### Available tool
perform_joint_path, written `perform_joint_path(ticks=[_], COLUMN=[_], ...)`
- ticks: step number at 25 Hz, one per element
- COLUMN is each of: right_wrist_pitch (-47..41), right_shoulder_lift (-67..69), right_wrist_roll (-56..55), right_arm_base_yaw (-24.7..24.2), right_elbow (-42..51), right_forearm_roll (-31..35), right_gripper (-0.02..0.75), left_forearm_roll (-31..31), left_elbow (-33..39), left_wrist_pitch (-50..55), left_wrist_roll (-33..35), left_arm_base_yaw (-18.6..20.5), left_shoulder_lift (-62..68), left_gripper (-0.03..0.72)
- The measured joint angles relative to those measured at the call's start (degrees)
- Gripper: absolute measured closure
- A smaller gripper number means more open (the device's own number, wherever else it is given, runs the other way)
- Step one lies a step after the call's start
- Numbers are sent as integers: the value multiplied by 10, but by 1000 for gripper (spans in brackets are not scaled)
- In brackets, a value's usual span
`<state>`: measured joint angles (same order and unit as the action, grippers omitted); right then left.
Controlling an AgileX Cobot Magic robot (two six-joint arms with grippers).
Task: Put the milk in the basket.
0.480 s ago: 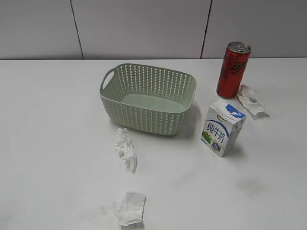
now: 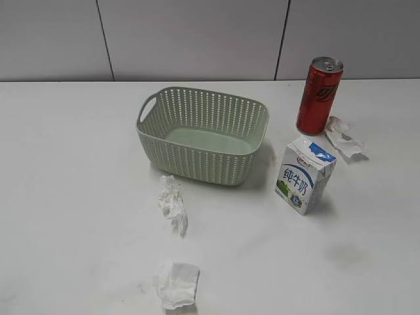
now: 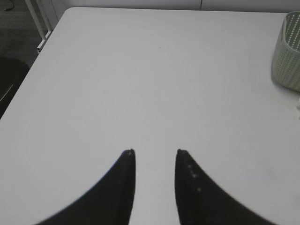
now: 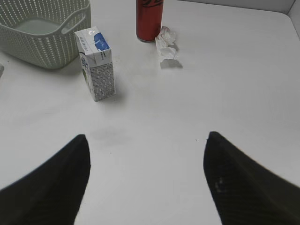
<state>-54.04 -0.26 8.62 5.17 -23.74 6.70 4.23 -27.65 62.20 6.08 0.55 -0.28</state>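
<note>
The milk (image 2: pixel 305 175), a small white carton with a blue top patch and blue characters, stands upright on the white table, just right of the basket (image 2: pixel 202 134). The pale green perforated basket is empty. In the right wrist view the milk (image 4: pixel 95 63) stands ahead and left of my right gripper (image 4: pixel 146 138), which is wide open and empty, with the basket (image 4: pixel 44 33) beyond it. My left gripper (image 3: pixel 154 152) is open and empty over bare table, with the basket's edge (image 3: pixel 287 56) far right. Neither gripper shows in the exterior view.
A tall red can (image 2: pixel 319 96) stands behind the milk, with a crumpled tissue (image 2: pixel 342 138) beside it. Two more crumpled tissues (image 2: pixel 172 203) (image 2: pixel 177 284) lie in front of the basket. The table's left edge (image 3: pixel 33 70) shows in the left wrist view.
</note>
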Motion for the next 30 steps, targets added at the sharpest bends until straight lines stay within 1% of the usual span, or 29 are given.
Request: perform_joint_path(ticks=[3, 7, 11, 16, 22, 26, 30], right_wrist_pitch=[0, 0, 8, 66, 146, 152, 151], right_shoulder_lift=[0, 1, 38, 124, 240, 340, 444], right_wrist_roll=[0, 0, 0, -4, -42, -45, -32], right_arm_base_yaw=[0, 0, 0, 0, 0, 0, 0], right_elbow=[0, 0, -23, -65, -72, -89, -132], right_forearm_roll=[0, 0, 0, 0, 1, 5, 7], right_gripper=[138, 76, 62, 61, 59, 59, 59], left_forearm_roll=[0, 0, 0, 0, 0, 0, 0], left_elbow=[0, 0, 0, 0, 0, 0, 0], left_wrist_pitch=[0, 0, 0, 0, 0, 0, 0], left_wrist_roll=[0, 0, 0, 0, 0, 0, 0], left_arm_base_yaw=[0, 0, 0, 0, 0, 0, 0], left_shoulder_lift=[0, 0, 0, 0, 0, 0, 0], left_gripper=[452, 458, 458, 458, 463, 463, 463])
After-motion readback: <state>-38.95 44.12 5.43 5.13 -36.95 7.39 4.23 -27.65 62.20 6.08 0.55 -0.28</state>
